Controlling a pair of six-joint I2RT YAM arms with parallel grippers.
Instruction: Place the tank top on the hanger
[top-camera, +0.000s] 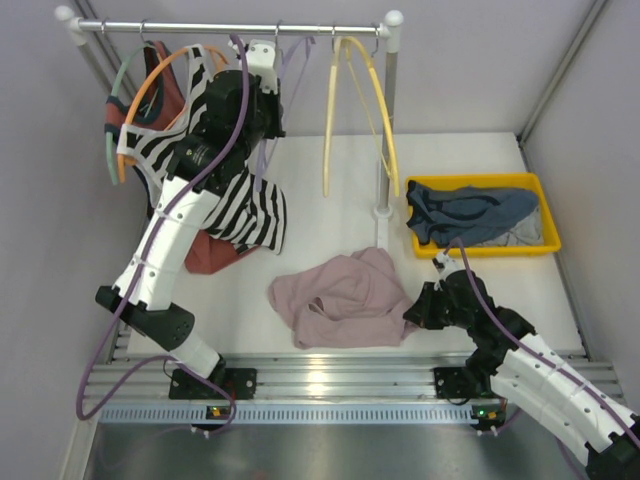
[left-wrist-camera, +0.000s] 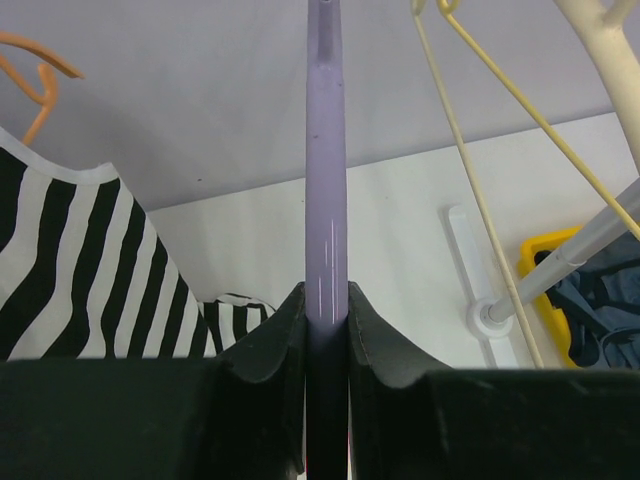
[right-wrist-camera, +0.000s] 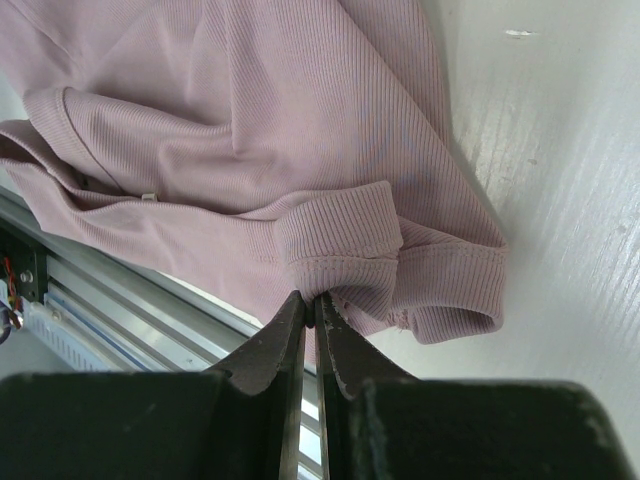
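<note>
The pink-mauve tank top (top-camera: 345, 295) lies crumpled on the white table near the front edge, and fills the right wrist view (right-wrist-camera: 250, 130). My right gripper (top-camera: 412, 312) is at its right edge, jaws shut (right-wrist-camera: 313, 300) on a fold of its ribbed hem. The lavender hanger (top-camera: 288, 65) hangs from the rack rail. My left gripper (top-camera: 270, 80) is raised up to it. In the left wrist view the jaws (left-wrist-camera: 326, 300) are shut on the hanger's arm (left-wrist-camera: 326, 180), which runs straight up between them.
A black-and-white striped top (top-camera: 235, 205) on an orange hanger and a rust-red garment (top-camera: 215, 255) hang left of my left arm. Pale yellow hangers (top-camera: 360, 100) hang on the rail (top-camera: 200, 28) beside the rack post (top-camera: 385, 150). A yellow bin (top-camera: 535, 185) of dark clothes stands at right.
</note>
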